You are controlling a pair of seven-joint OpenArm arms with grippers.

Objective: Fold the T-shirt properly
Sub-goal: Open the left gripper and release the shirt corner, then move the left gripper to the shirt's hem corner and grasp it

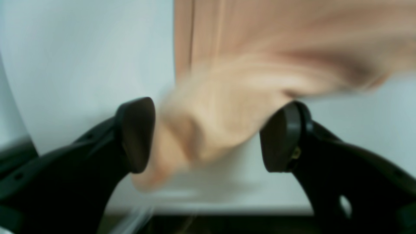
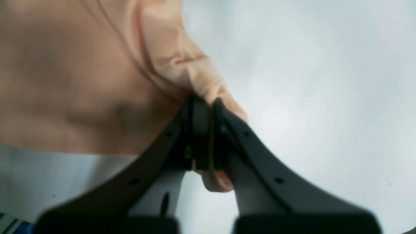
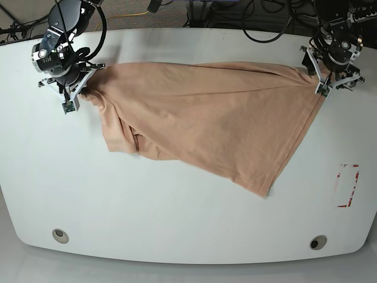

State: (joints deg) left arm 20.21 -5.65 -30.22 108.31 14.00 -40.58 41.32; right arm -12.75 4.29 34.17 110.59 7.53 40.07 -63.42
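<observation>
Looking down at the white table [image 3: 188,224], we see the T-shirt [image 3: 218,127] stretched between our two arms. Our right gripper [image 2: 208,107], at ten o'clock in the base view, is clamped on a bunched edge. Our left gripper [image 1: 208,136], at two o'clock, has its jaws spread wide, blurred fabric between them.

A broad white table [image 3: 177,218] with rounded corners fills the base view, evenly lit, soft glare across its top; two small round holes [image 3: 59,236] sit near its front edge, one toward each corner; a red-marked outline [image 3: 349,186] shows on the surface at the right; beyond the far edge, dark cables [image 3: 259,23] trail over a grey floor [image 3: 135,7].
</observation>
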